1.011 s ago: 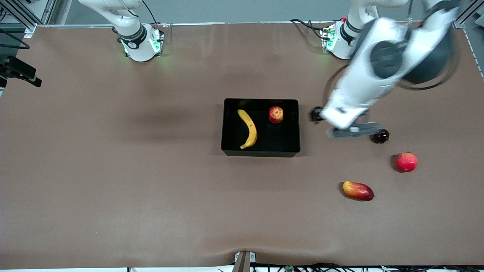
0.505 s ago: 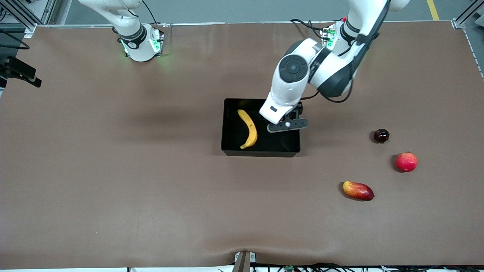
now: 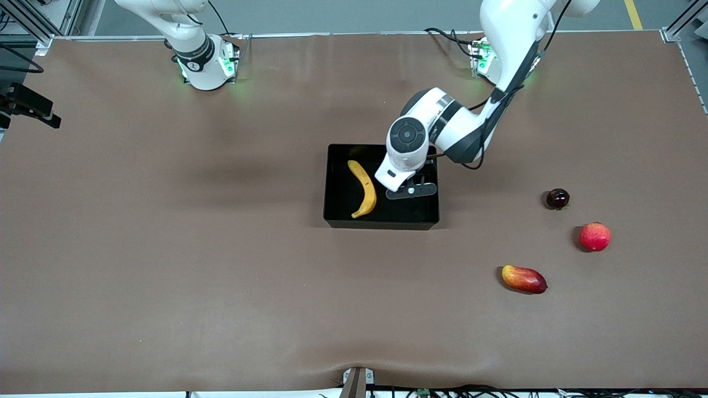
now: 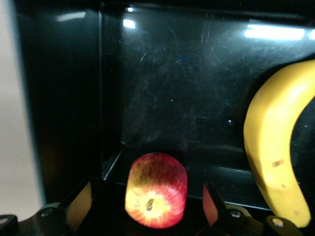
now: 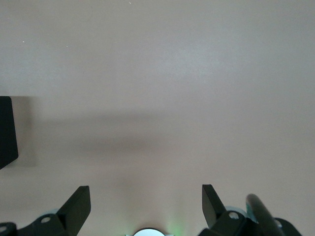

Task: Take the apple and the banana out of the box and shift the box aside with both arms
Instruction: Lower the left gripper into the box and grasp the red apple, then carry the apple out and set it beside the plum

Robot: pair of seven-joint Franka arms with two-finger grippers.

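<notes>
The black box [image 3: 381,224] stands at the table's middle. The yellow banana [image 3: 363,188] lies in it, toward the right arm's end. My left gripper [image 3: 412,190] is coming down over the box at the left arm's end and hides the apple in the front view. In the left wrist view the red-yellow apple [image 4: 156,189] sits on the box floor [image 4: 172,88] below my open left gripper's [image 4: 144,209] fingers; the banana [image 4: 275,147] lies beside it. My right gripper [image 5: 145,206] is open and empty over bare table, waiting; a box corner [image 5: 6,130] shows.
On the table toward the left arm's end lie a small dark round fruit [image 3: 557,198], a larger red round fruit [image 3: 594,236] and an oblong red-yellow mango [image 3: 524,278], all outside the box.
My left arm has swung from over the table by the dark fruit to over the box and come down toward the apple, now hidden in the front view. The right arm has not moved.
</notes>
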